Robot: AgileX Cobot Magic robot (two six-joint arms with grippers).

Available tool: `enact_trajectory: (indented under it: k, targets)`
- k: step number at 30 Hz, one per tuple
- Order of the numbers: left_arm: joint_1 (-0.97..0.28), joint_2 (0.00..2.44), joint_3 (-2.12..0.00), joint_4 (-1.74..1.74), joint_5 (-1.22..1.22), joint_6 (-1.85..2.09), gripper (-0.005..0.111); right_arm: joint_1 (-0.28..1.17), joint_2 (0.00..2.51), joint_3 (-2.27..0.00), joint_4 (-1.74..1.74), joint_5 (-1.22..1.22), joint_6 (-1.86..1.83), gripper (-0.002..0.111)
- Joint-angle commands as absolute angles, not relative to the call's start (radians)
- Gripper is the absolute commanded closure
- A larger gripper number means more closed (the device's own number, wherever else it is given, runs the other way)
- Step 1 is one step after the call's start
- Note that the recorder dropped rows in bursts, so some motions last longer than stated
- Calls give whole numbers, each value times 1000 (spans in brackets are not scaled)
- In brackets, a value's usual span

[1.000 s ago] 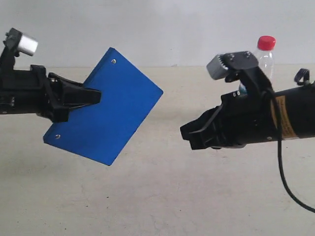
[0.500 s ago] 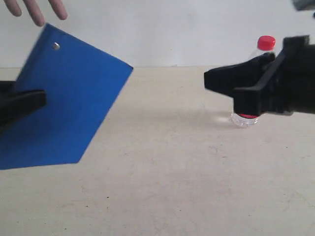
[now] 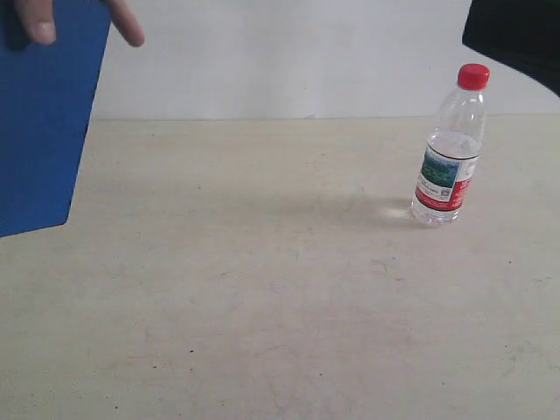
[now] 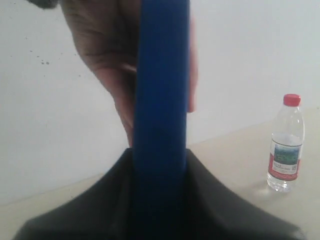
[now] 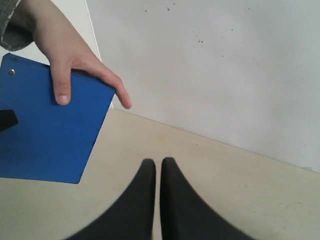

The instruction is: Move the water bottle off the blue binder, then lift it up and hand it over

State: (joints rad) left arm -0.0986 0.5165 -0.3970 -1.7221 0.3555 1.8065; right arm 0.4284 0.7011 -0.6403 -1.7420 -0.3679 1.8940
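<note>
The water bottle [image 3: 449, 149] stands upright on the table at the right, red cap on top; the left wrist view also shows the bottle [image 4: 286, 144]. The blue binder [image 3: 39, 114] is held high at the far left, edge-on in the left wrist view [image 4: 161, 100], with my left gripper [image 4: 160, 165] shut on it. A person's hand [image 5: 70, 65] grips the binder's [image 5: 47, 135] upper edge. My right gripper [image 5: 158, 167] is shut and empty, raised above the table; only a dark part of its arm [image 3: 516, 35] shows at the exterior view's top right corner.
The beige table [image 3: 262, 289] stretches between binder and bottle. A white wall [image 3: 289, 52] stands behind it. The person's fingers [image 3: 127, 26] curl over the binder's top.
The left arm has carried the binder up and left, out to the frame's edge, where a hand now holds its top. The right arm has risen mostly out of view, uncovering the bottle.
</note>
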Motion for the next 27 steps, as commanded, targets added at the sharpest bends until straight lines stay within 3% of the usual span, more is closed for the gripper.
enact_trajectory:
  k: [1, 16, 19, 24, 27]
  targets:
    - [-103, 507, -469, -1744, 369, 1800, 102, 429, 698, -637, -1744, -398, 1899, 109]
    - [-103, 507, -489, -1744, 299, 1800, 100, 429, 698, -637, -1744, -403, 1901, 109]
    - [-103, 507, -489, -1744, 299, 1800, 87, 429, 698, -637, -1744, -403, 1901, 109]
    - [-103, 507, -489, -1744, 281, 1800, 51, 429, 698, -637, -1744, -417, 1901, 109]
    - [-103, 507, -489, -1744, 232, 1800, 42, 429, 698, -637, -1744, -418, 1901, 109]
